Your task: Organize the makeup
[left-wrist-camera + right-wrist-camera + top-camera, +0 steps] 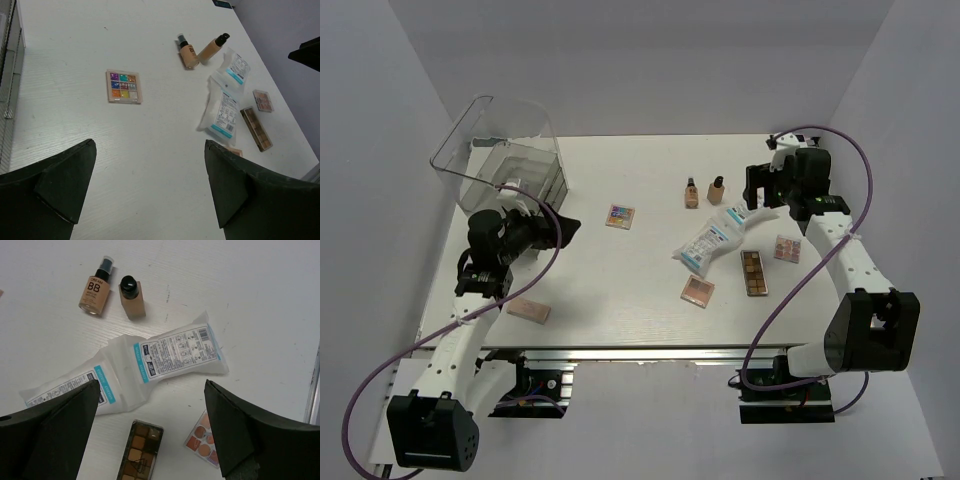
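Observation:
The makeup lies spread on the white table [650, 160]. A colourful square palette [619, 216] [124, 86] is left of centre. Two beige bottles with dark caps [691, 193] [717, 190] [95, 287] [132, 297] lie by two overlapping white-blue packets [715, 240] [175, 352]. A long brown palette [754, 272] [140, 450], a small blush palette [787, 248] [204, 437] and a peach compact [697, 291] lie nearer. Another peach compact [529, 310] lies at the front left. My left gripper [560, 222] [149, 145] is open and empty, left of the square palette. My right gripper [760, 185] [151, 384] is open and empty above the packets.
A large clear plastic bin [500, 150] stands at the back left corner, just behind my left arm. White walls close in the table on three sides. The table's front edge runs just below the front compacts.

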